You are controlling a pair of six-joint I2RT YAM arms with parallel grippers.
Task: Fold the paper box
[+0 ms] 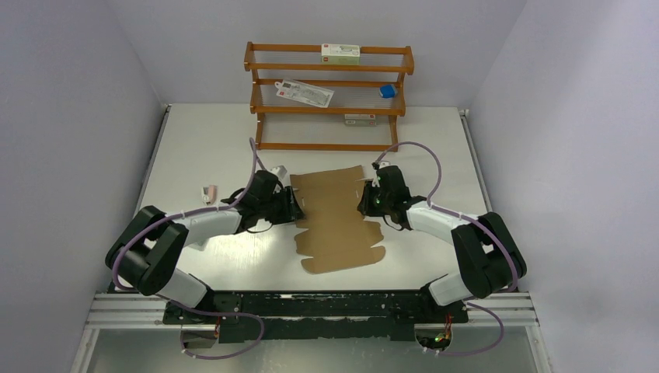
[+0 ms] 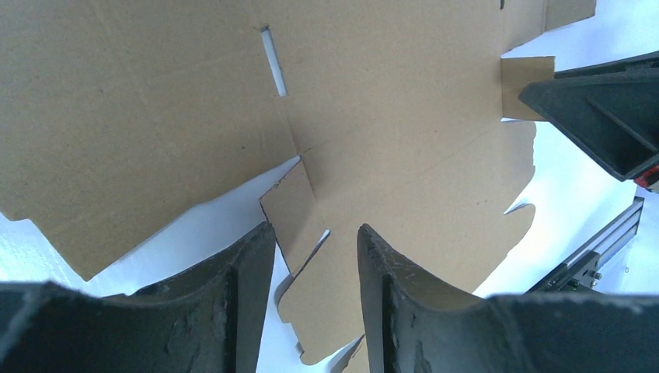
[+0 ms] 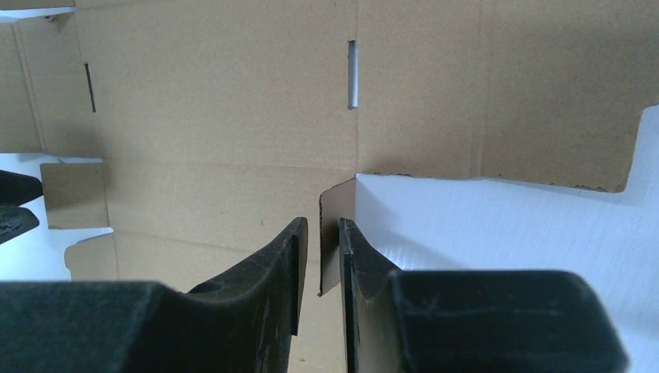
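Lying on the desk [image 1: 210, 148], the paper box [image 1: 336, 214] is straddled at its left tab [image 2: 291, 210] by half-open left jaws, at its right tab [image 3: 338, 203] by narrow right jaws, grip unclear.

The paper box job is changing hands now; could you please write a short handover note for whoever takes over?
Left gripper: jaws apart, a small side flap of the paper box between them, not clamped.
Right gripper: jaws narrow around the opposite side flap, which stands raised; a firm grip cannot be confirmed.
Box: lying mostly flat and unfolded on the table, between the two arms.
Done: both grippers placed at side flaps.
Left: fold up walls and flaps, tuck tabs into slots.
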